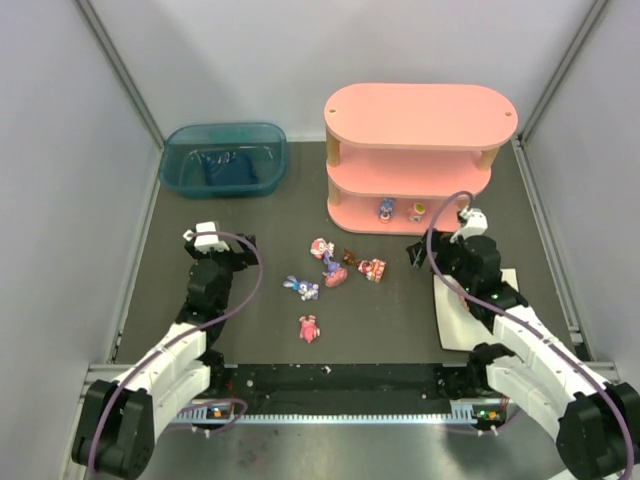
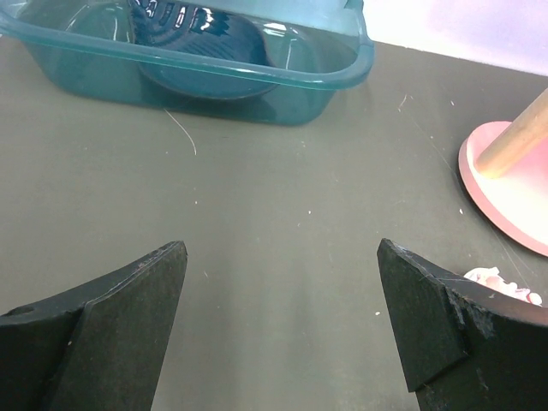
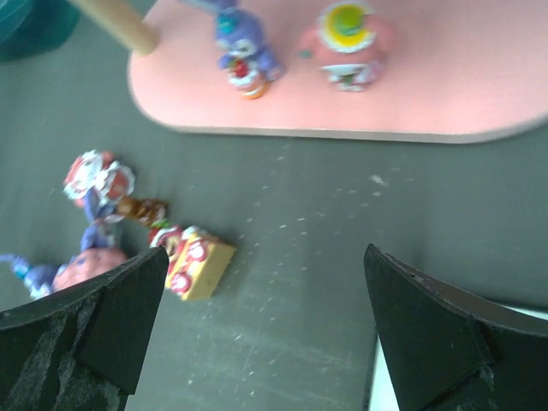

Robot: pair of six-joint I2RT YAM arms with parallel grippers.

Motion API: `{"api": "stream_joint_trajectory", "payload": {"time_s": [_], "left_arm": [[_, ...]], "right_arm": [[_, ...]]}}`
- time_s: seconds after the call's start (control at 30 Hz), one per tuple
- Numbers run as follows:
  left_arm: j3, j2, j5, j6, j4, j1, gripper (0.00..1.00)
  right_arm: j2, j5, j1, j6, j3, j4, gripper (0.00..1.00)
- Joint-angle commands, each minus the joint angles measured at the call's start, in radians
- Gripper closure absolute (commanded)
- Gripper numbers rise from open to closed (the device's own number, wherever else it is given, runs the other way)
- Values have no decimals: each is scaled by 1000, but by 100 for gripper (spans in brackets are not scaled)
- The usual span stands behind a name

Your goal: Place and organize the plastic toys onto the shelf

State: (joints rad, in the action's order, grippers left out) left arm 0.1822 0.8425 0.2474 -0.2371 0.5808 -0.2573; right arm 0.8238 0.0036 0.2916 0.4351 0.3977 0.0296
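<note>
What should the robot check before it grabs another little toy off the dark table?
1. Right gripper open and empty: ok.
2. Left gripper open and empty: ok.
3. Every toy on the pink three-tier shelf: not ok. Only the purple bunny figurine and the round pink figurine stand on its bottom board, while several small figurines lie on the dark table.
4. Free space on that board: ok, bare pink beside both.
5. Nearest loose toy, the red figurine on a yellow block, upright: not ok, it looks tipped over.
6. Middle board free: ok, most of it shows and is bare.
</note>
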Motion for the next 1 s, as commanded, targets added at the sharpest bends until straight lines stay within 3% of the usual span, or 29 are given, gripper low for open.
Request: {"api": "stream_joint_trajectory", "payload": {"time_s": [0.0,0.07,0.23,0.33,0.7,0.97], "left_arm": [[8,-19,-23,-11,77,0,1],[-3,-28,-31,-14,86,0,1],[-7,-34,-19,-14,82,0,1],[-4,-31,-17,-13,82,0,1],[-3,-26,-17,-14,82,0,1],[-1,-25,-13,-13,80,0,1]], "right_arm": [[35,-169,49,-98,0,140,2],[70,-246,56,-105,-7,190,3],[254,-249,122,-148,64,211,4],[342,-241,155,-133,85,256,11],[459,-139,167,-96,119,351,16],[524,-125,167,-72,128,418,44]]}}
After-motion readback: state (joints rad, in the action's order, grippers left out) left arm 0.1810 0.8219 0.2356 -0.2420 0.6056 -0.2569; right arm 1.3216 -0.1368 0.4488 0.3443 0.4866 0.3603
